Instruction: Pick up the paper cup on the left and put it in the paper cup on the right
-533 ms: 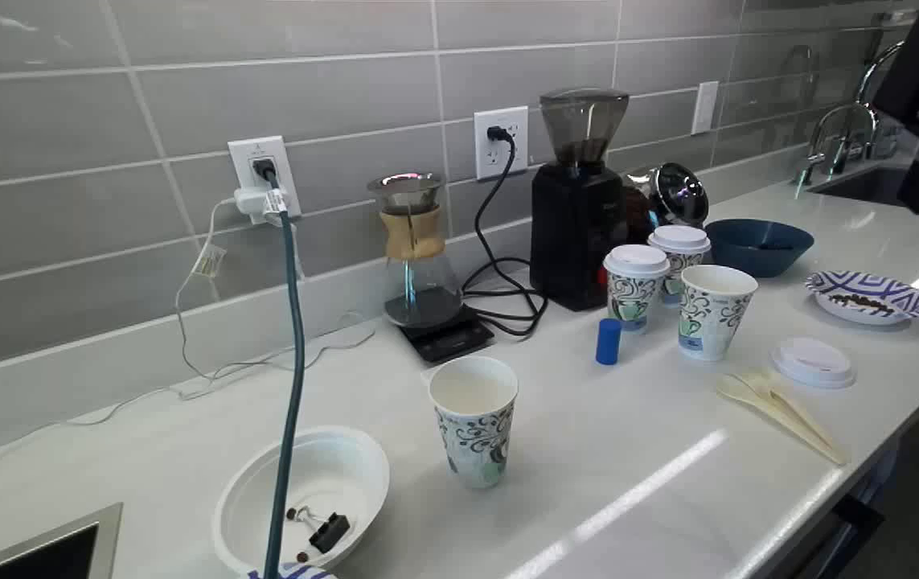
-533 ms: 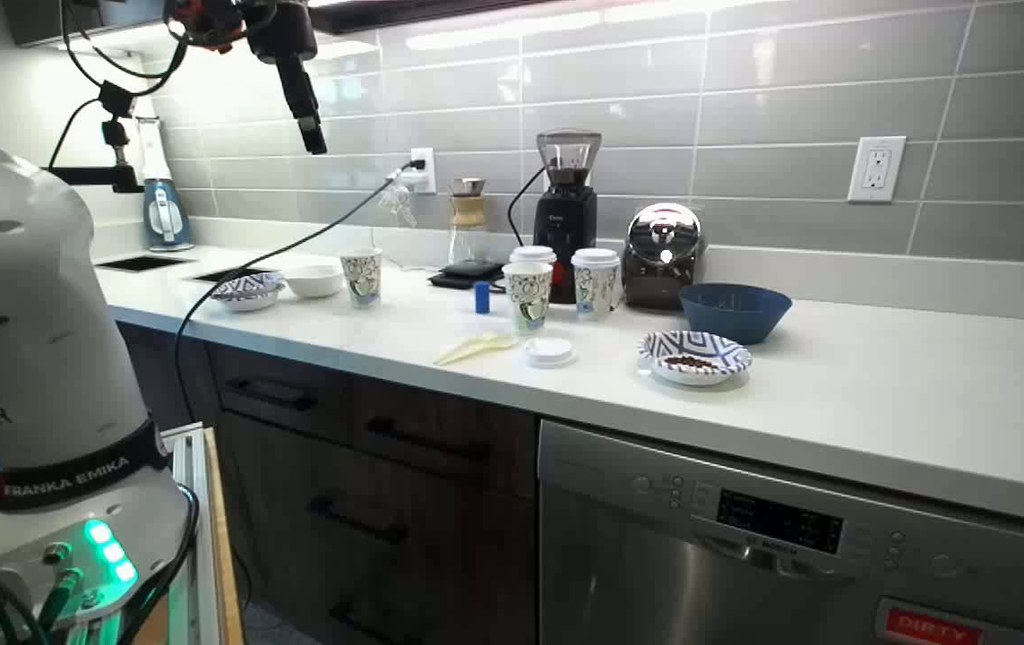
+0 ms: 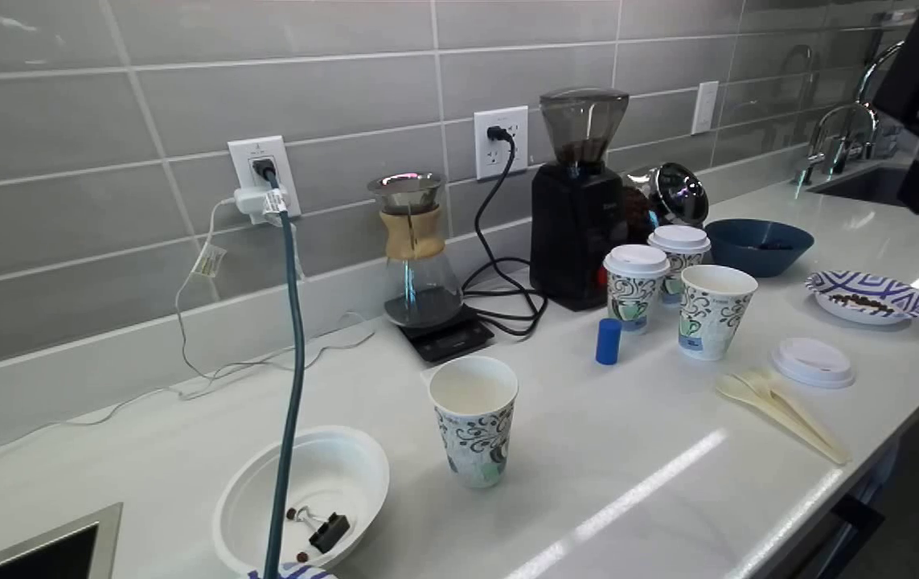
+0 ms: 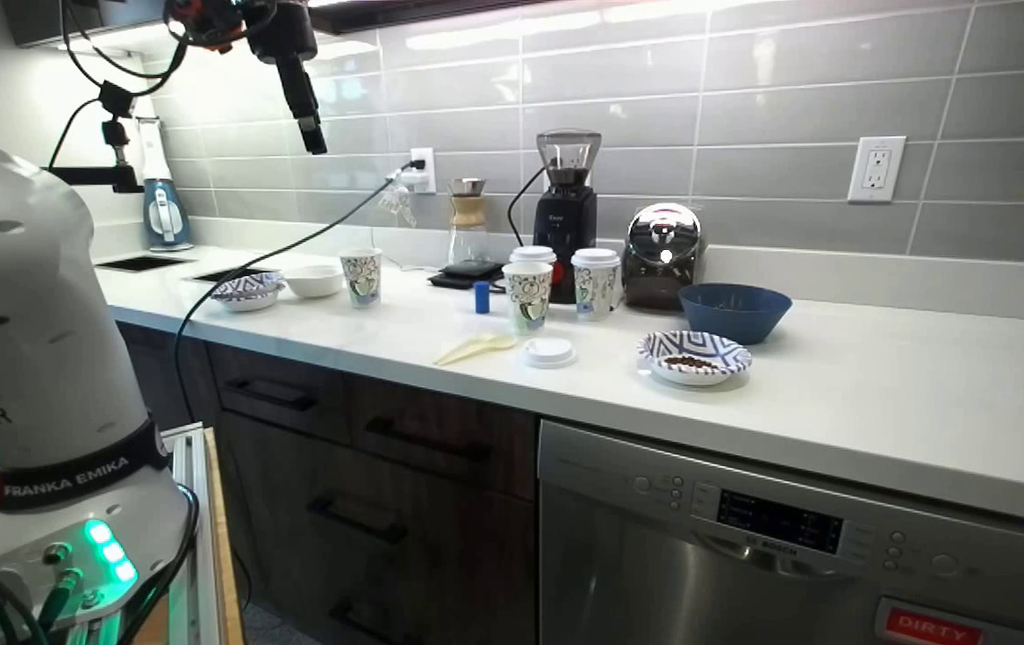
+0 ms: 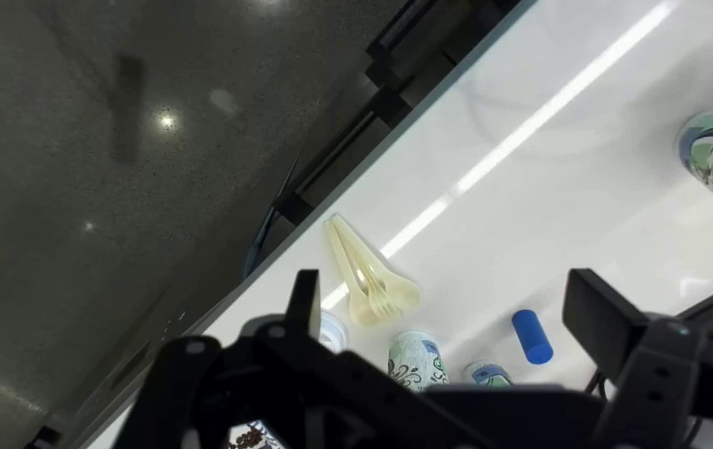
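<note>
Hanging higher than the countertop [image 4: 906, 376], the gripper [image 5: 443, 302] is holding its two fingers [image 5: 602, 312] wide apart. The left paper cup [image 3: 475, 434] is standing upright roughly midway between the front and back edges, and a white bowl [image 3: 350, 474] is sitting near it. Well apart from it, the right paper cup [image 3: 714, 315] is also standing upright. Two lidded cups [image 3: 634, 293] are standing behind the right paper cup, closer to the back edge, and a blue cylinder [image 3: 608, 342] is standing near them. Toward the front edge, pale utensils [image 5: 387, 274] and a white lid [image 3: 813, 362] are lying near each other. Along the back edge, a coffee grinder [image 3: 576, 233] and a glass carafe [image 3: 419, 281] are standing before the tiled wall [image 3: 298, 104]. Farther right in both exterior views, a patterned bowl [image 4: 695, 379] is sitting toward the front edge, while a blue bowl [image 4: 735, 315] is sitting behind it.
</note>
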Robot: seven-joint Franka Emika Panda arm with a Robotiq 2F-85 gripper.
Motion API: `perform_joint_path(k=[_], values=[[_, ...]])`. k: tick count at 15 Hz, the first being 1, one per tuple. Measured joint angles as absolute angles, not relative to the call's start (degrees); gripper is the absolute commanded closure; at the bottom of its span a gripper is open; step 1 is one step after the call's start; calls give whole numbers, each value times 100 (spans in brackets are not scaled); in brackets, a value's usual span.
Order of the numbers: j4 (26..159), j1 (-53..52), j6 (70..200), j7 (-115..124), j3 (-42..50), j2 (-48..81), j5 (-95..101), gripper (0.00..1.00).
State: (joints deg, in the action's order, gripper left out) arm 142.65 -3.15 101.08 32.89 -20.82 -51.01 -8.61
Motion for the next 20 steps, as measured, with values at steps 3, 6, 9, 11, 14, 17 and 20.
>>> perform_joint_path(k=[3, 6, 9, 11, 14, 17, 20], values=[[14265, -314, 10130, 3280, -2094, -5051, -851, 0], [14266, -326, 10497, 3161, -2164, -4715, -869, 0], [14225, -375, 11039, 2893, -2173, -4116, -888, 0], [14142, -493, 11347, 2608, -2108, -3642, -994, 0], [13906, -774, 11611, 2280, -1986, -2877, -1294, 0], [13615, -1055, 11651, 1953, -1905, -2185, -1530, 0], [13312, -1290, 11649, 1314, -1785, -1591, -1787, 0]])
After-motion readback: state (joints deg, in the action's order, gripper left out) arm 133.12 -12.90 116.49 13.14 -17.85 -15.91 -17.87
